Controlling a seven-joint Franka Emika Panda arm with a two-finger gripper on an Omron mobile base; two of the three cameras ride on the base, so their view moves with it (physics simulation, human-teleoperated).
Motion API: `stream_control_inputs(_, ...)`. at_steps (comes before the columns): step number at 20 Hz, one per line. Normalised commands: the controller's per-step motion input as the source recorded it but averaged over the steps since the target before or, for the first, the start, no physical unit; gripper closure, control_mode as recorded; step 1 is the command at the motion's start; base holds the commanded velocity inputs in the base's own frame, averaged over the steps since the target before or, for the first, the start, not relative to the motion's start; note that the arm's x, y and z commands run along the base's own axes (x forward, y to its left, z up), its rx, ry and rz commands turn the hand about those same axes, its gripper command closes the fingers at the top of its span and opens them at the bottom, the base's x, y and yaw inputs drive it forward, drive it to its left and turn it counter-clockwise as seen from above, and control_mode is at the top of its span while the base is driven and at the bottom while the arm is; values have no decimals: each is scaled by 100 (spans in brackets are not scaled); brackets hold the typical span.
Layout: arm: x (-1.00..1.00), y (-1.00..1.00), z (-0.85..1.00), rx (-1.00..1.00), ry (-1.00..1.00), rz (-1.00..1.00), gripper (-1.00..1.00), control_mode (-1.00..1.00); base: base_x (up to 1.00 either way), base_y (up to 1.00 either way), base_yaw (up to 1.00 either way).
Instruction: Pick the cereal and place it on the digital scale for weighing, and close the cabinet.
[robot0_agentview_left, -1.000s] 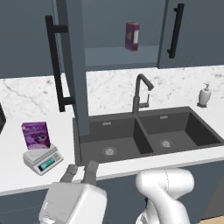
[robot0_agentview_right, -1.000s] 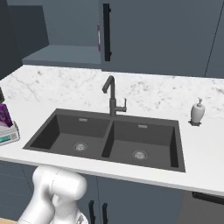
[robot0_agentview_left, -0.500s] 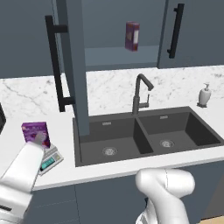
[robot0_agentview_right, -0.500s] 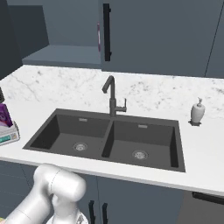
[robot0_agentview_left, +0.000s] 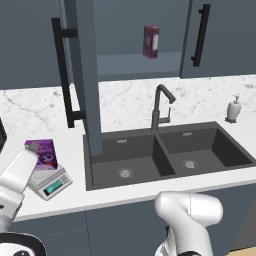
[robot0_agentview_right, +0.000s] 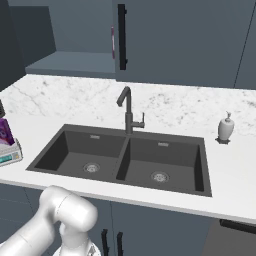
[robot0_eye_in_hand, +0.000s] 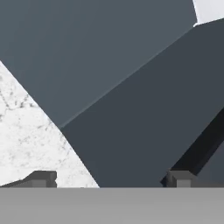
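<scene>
I have the small bright purple cereal box (robot0_agentview_left: 44, 155) standing upright on the low light-grey digital scale (robot0_agentview_left: 50, 182), which sits on the white marble counter (robot0_agentview_left: 120, 107) near its front edge, left of the dark double sink (robot0_agentview_left: 165, 155); from the right base camera the pair shows at the counter's far left end (robot0_agentview_right: 6, 134). The large dark blue-grey wall cabinet (robot0_agentview_left: 90, 85) is open, its left door swung out edge-on over the sink's left rim, long black bar handle (robot0_agentview_left: 64, 80) facing left. Inside, a narrow dark maroon box (robot0_agentview_left: 151, 41) stands on the shelf. A black tap (robot0_agentview_left: 160, 107) rises behind the sink, and a white soap dispenser (robot0_agentview_left: 233, 109) stands at the back right. My two-finger gripper (robot0_eye_in_hand: 111, 178) has its tips spread wide with nothing between them, facing dark cabinet panels and a patch of marble.
</scene>
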Motion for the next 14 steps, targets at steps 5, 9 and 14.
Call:
stream_control_inputs(5,91,-13,-25,0,0,0,-100,-100,0,0,0)
stream_control_inputs(9,46,0,-2,0,-16,-7,-100,-100,0,0,0)
stream_control_inputs(14,53,-41,1,6,-4,-15,-100,-100,0,0,0)
